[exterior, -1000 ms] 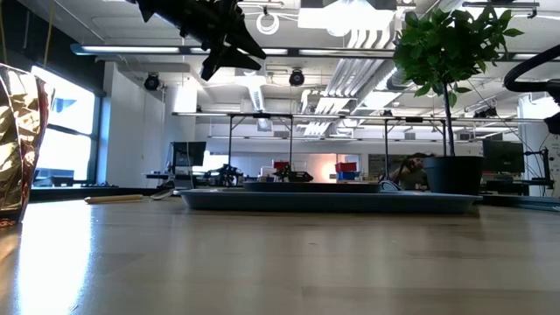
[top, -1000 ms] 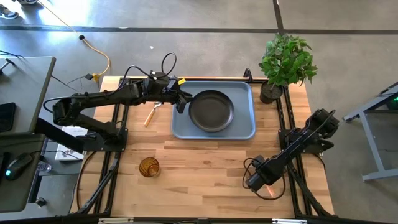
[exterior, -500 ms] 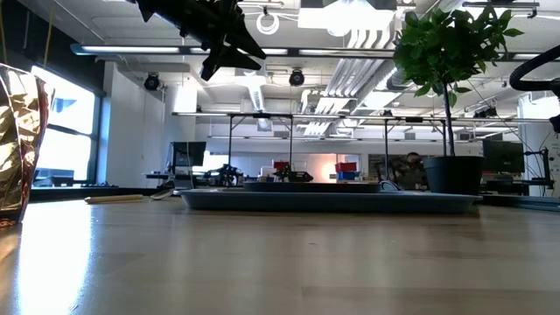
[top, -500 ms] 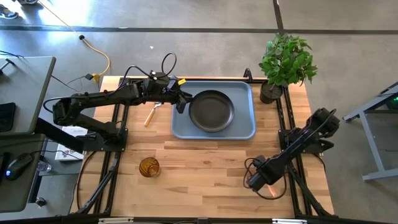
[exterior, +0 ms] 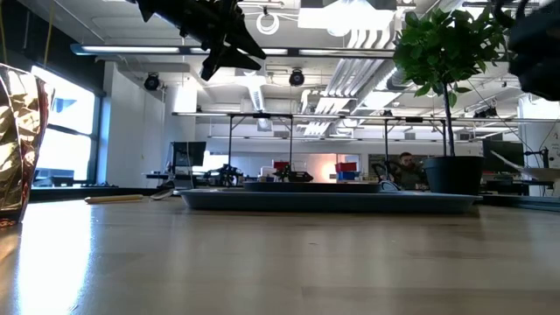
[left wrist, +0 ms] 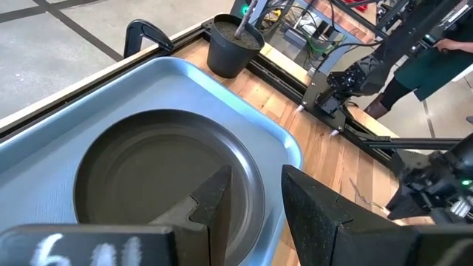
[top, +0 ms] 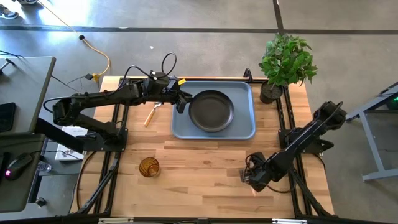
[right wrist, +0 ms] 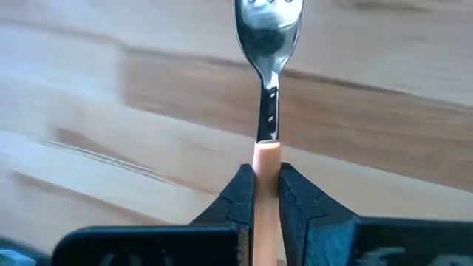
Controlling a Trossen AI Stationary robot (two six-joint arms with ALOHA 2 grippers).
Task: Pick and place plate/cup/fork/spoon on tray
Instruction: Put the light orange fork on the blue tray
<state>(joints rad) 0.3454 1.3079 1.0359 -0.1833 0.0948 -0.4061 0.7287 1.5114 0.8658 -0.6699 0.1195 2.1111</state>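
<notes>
The dark plate lies flat in the blue-grey tray at the table's far middle; both also show in the left wrist view, plate and tray. My left gripper hovers open and empty above the tray's left rim, over the plate's edge. The amber cup stands upright near the front left. A slim light utensil lies on the table left of the tray. My right gripper, near the front right, is shut on the fork. My right gripper pinches the fork's orange-pink handle between its two fingers, close to where the handle meets the metal neck. The fingers lie along the fork, whose metal head points straight out ahead over the wood. Whether it is clear of the table I cannot tell.
A potted plant stands at the table's far right corner, beside the tray. Bare wood lies between the cup and my right gripper. Cables and a desk stand off the table's left edge.
My right gripper has moved a little toward the table's left with the fork in its hold, and its arm now shows as a dark blur at the low view's upper right. My left gripper has kept still.
</notes>
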